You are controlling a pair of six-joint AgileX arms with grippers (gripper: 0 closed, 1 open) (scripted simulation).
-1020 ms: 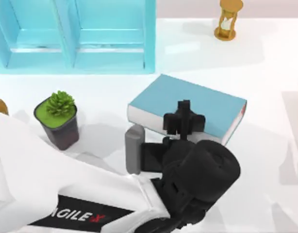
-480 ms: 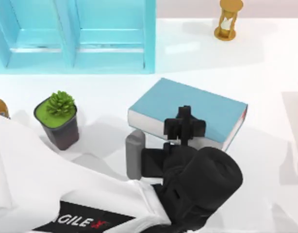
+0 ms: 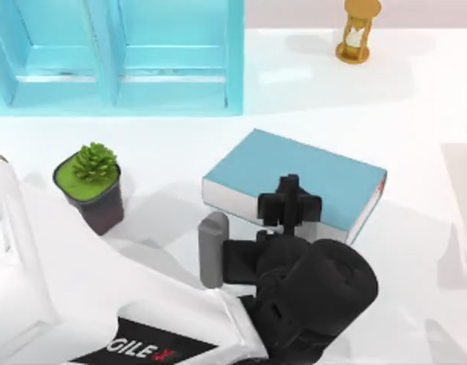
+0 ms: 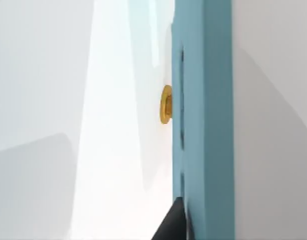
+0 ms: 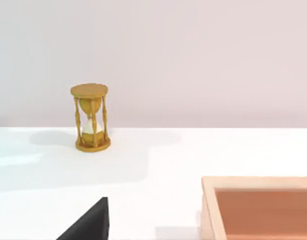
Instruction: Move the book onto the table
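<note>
— Spotted any change over the last second?

— Yes. Found the book (image 3: 309, 171) a little lower in the top view than before, drawn slightly farther from the light-blue shelf cabinet (image 3: 119, 53). Found the left arm swung too, now covering the brown thing once glimpsed at the far left edge.

— And placed where at this moment?

— Out of the cabinet, lying flat over the white table (image 3: 416, 137) near its middle, between the potted plant (image 3: 93, 186) and the bare right side. Could not tell whether resting fully or hovering just above; saw shadow along the near edge.

— Grasped?

— Judged so. Saw the left claw (image 3: 289, 204) clenched on the near long edge of the book, pinching cover and pages. Caught the blue cover edge-on from the left wrist, with the hourglass (image 4: 166, 104) beyond.

— So what for the task?

— Reckoned nearly done: only setting down and letting go left.

— Right side?

— Parked, with the right claw (image 5: 91, 220) facing the hourglass and a tan tray (image 5: 208, 200); could not tell its state.

— Read any writing?

— Only "GILE" in white plus a red X on the left arm's black band (image 3: 142, 350). Made out a small red mark on the spine, nothing legible.
</note>
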